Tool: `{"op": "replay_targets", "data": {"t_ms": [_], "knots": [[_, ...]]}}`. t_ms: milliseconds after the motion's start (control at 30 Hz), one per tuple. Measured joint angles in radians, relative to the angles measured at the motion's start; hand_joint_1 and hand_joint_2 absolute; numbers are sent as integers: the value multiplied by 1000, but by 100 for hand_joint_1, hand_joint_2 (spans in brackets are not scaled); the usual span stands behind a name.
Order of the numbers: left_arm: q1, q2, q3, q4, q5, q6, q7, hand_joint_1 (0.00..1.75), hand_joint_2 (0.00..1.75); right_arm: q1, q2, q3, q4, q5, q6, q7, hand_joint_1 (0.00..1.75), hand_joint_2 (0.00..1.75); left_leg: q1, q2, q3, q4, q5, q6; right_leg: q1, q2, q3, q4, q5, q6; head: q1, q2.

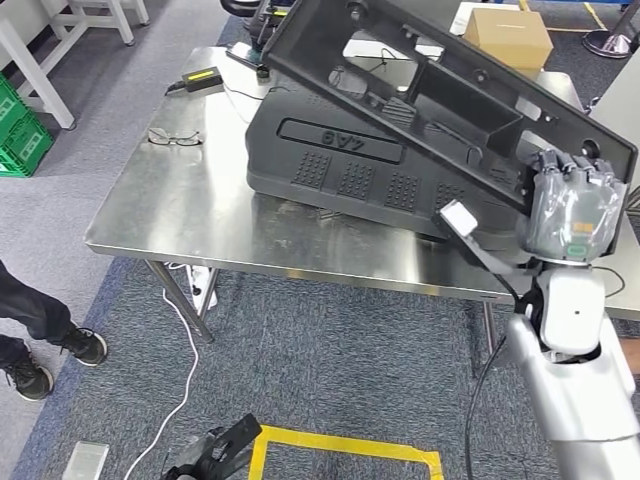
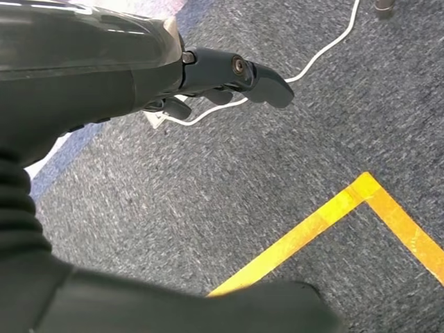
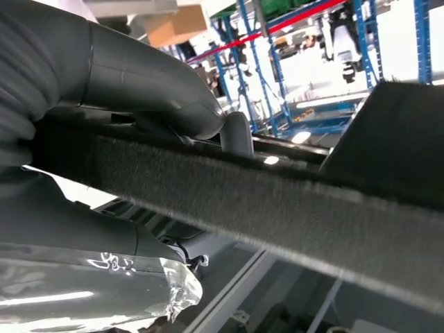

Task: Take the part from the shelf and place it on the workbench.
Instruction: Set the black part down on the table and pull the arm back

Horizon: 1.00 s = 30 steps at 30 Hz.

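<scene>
Holding the part (image 1: 453, 100) by its near edge, our right robot hand (image 1: 577, 205) keeps it tilted above the table (image 1: 189, 210), over another black part (image 1: 340, 165). Setting it down remains. Our left robot hand (image 2: 230, 73) hangs empty, fingers loosely extended.

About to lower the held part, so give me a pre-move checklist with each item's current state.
1. Right hand grips the part: ok.
2. Part over the workbench: ok.
3. Landing spot free: not ok, a second part lies beneath.
4. Glasses out of the way: ok.
5. Left hand free, hanging over the floor: ok.
6. Held part's far end clear of the cables: cannot tell.
</scene>
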Motion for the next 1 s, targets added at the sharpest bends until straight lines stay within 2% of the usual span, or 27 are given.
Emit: {"op": "replay_targets", "data": {"t_ms": [200,333,467,667,1000], "knots": [[-7,0,-23,0,-2,-9,17,0,0,-159,-7,35,177,28,88,90,175,175,0,0,-1,0,0,0,0,0,-1,0,0,0,0,0],[-11,-1,-38,0,-3,-15,21,0,0,-271,-4,97,306,29,149,170,175,175,0,0,-1,0,0,0,0,0,0,0,0,0,0,0],[-15,-5,-48,0,-4,-20,28,0,0,-339,16,173,408,29,196,220,175,175,0,0,-1,0,0,0,0,0,-1,1,0,0,0,0],[-21,-7,-62,0,-15,-23,38,0,0,-386,75,265,539,29,241,275,175,175,1,0,-1,0,0,0,0,0,-1,1,0,0,0,0],[-23,-9,-74,0,-15,-28,53,0,0,-397,187,333,704,28,293,302,175,175,0,0,-1,0,0,0,0,0,-1,1,0,0,0,0]]}}
